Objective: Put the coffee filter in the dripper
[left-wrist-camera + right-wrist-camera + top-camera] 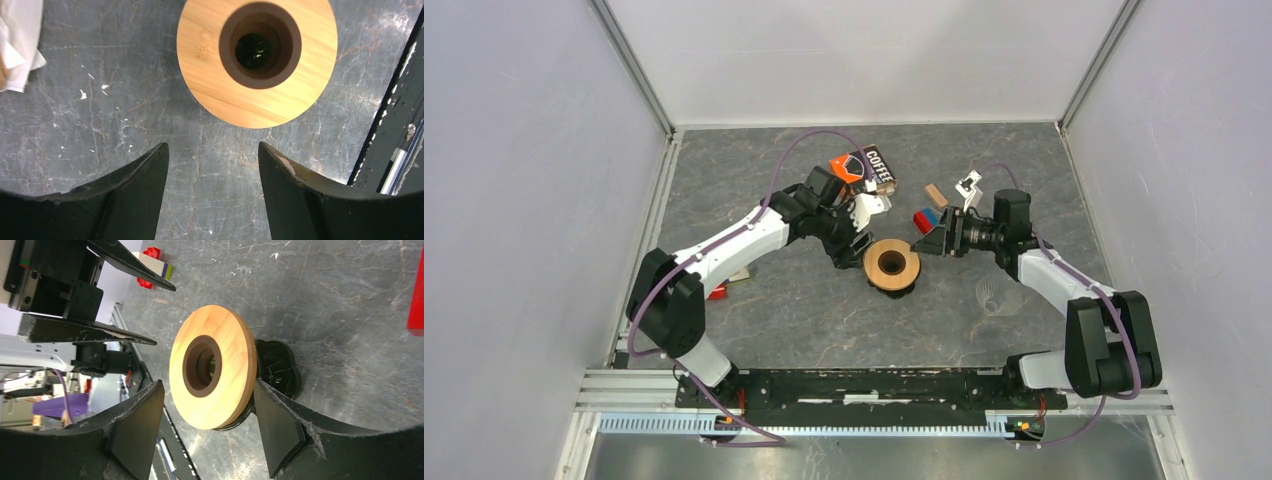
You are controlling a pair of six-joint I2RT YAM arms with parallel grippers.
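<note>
The dripper [891,264] stands upright mid-table, with a tan wooden top, a dark centre hole and a dark base. It also shows in the left wrist view [215,90] and the right wrist view [235,365]. My left gripper [854,250] [212,147] is open and empty, just left of the dripper above bare table. My right gripper [934,240] [209,385] is open at the dripper's right side, its jaws standing short of the tan rim without closing on it. The coffee filter [17,40], crumpled white paper, lies at the left edge of the left wrist view.
An orange-and-black COFFEE packet [869,168] lies behind the left gripper. Red and blue blocks [924,218] and a tan block [936,193] sit behind the right gripper. A clear ribbed glass cup [996,295] stands front right. A red item [717,291] lies beside the left arm.
</note>
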